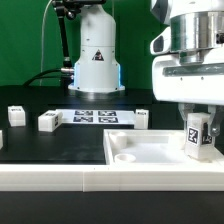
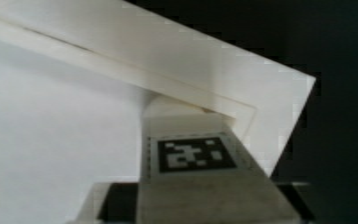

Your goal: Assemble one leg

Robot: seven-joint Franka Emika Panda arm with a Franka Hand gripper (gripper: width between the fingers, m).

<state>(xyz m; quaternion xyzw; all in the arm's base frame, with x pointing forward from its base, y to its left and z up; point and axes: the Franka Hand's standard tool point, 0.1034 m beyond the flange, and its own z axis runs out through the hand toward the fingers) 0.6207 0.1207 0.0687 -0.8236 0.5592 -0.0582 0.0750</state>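
Gripper clamped on one leg, held upright over the right end of the tabletop.

Exterior view, left to right: far left on the black table (image 1: 30, 145) sits a small white tagged post (image 1: 15, 115), with a second post (image 1: 48, 121) near it but apart. Next the marker board (image 1: 95, 117) lies flat, with the arm base (image 1: 97, 55) behind it, and a third post (image 1: 143, 119) stands just right of the board. Near right lies the wide white tabletop (image 1: 150, 146), rim raised. Over its right part the gripper (image 1: 198, 145) has both fingers closed on the leg (image 1: 195, 128), whose tag faces the camera. Cannot tell if the leg's lower end touches the panel. Wrist view: the leg (image 2: 197, 150) runs out from the gripper (image 2: 197, 200) toward a rimmed corner of the tabletop (image 2: 69, 120).
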